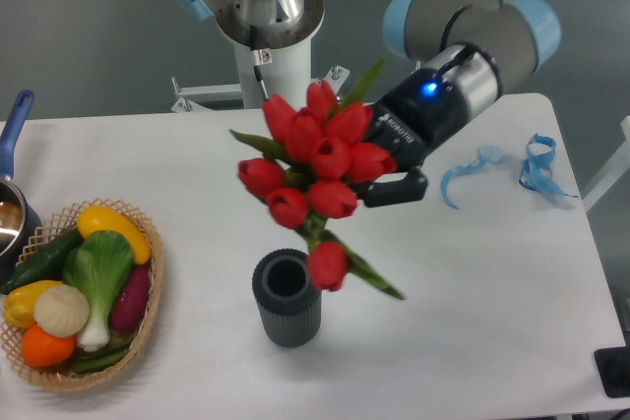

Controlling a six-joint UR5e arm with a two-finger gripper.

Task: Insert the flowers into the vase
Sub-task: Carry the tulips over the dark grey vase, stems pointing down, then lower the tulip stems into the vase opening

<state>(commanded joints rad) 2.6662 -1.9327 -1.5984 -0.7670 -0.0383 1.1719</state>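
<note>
vegetable basket (148, 327), blue ribbons (536, 169) — saucepan (10, 199)

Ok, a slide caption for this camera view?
Gripper holds tulips above the table, beside the vase.

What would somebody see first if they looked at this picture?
First, the big bunch of red flowers held up in the air by the robot's gripper, just above and right of the dark grey vase standing at the table's front. Next, the wicker basket of colourful toy vegetables at the left edge.
</note>
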